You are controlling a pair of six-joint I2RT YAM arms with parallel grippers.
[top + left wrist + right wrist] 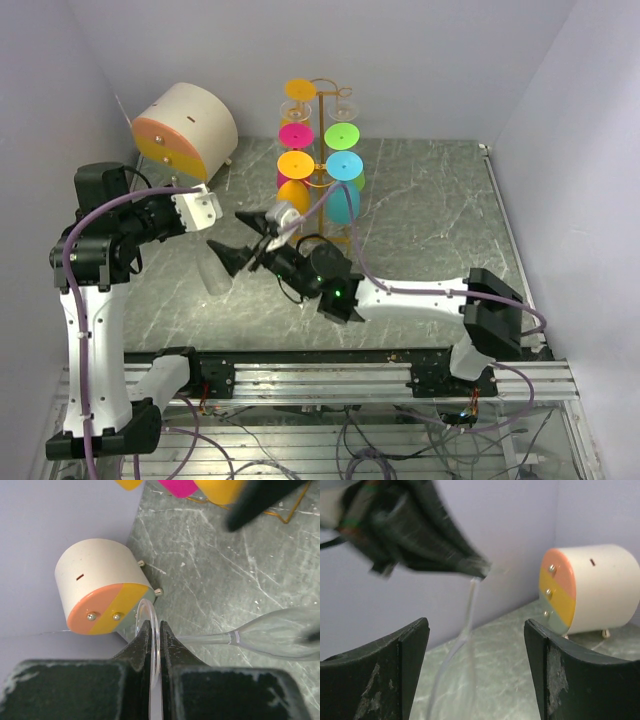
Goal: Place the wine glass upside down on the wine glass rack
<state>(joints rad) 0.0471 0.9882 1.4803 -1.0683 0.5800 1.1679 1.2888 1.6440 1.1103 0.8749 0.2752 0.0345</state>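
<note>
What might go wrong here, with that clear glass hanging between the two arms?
1. The left pincer pinches the wine glass only by the thin edge of its foot, so it may slip or swing and fall onto the table.
2. The right pincer is open near the stem; a badly timed handover might knock the glass loose.
3. The rack looks crowded with coloured glasses, so one may get bumped.

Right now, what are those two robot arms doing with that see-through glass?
The left gripper is pinching a clear wine glass by its round foot, holding it upside down. The right gripper is open, facing the glass close by. The wine glass rack at the back already holds colourful glasses.
</note>
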